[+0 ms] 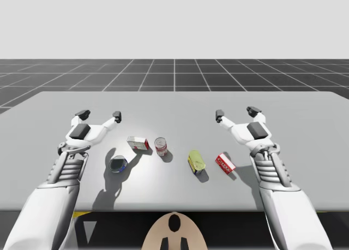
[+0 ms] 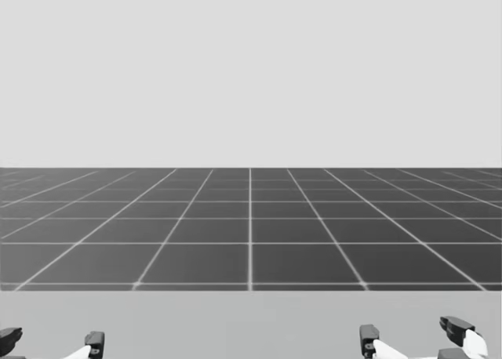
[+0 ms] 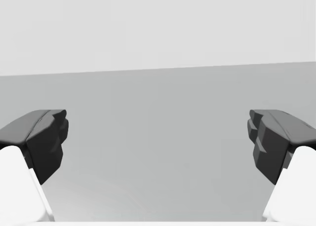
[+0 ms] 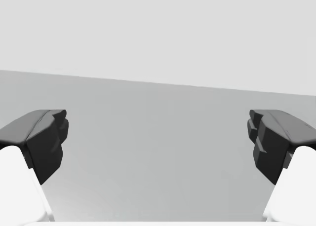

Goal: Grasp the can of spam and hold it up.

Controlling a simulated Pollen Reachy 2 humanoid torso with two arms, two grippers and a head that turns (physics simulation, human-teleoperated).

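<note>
A wide, pale grey table (image 1: 174, 105) with a plain matte top takes up the near ground. Its surface is brightest toward the near middle, where the light pools. Beyond its straight far edge a dark floor (image 1: 174, 75) runs to a level horizon, ruled into large squares by thin pale lines that converge with distance. Above the horizon sits a flat backdrop (image 1: 174, 21), even and light grey, lit uniformly.

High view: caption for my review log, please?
Left pincer and right pincer open above the table; blue can untouched.
</note>
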